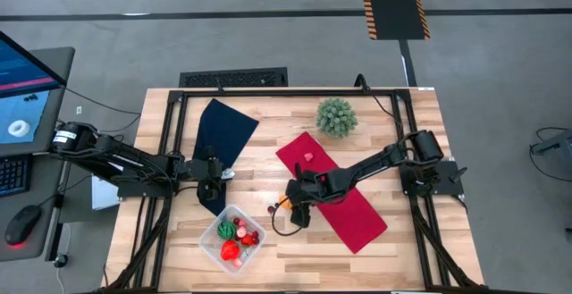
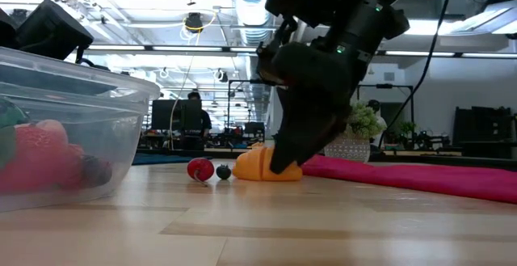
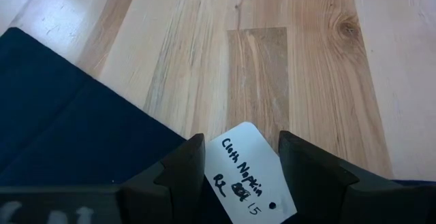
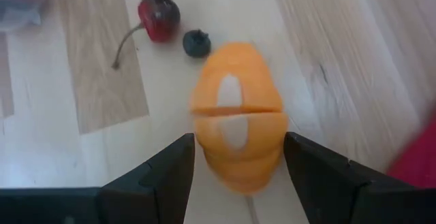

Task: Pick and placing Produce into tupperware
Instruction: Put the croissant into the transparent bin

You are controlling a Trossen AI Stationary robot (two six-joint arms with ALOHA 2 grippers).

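Right hand (image 4: 238, 176) open astride ridged orange toy segment (image 4: 237, 125), nothing gripped; left hand (image 3: 242, 176) open over dark blue cloth (image 3: 75, 135). Risked squirting segment sideways on closing.

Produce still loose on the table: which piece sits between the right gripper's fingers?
The orange piece; the red cherry and dark berry lie beyond it.

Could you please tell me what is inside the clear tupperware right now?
The tupperware holds several produce pieces: red ones, including what looks like a strawberry, a green one and a dark berry. Pieces underneath are partly covered, so an exact count cannot be made.
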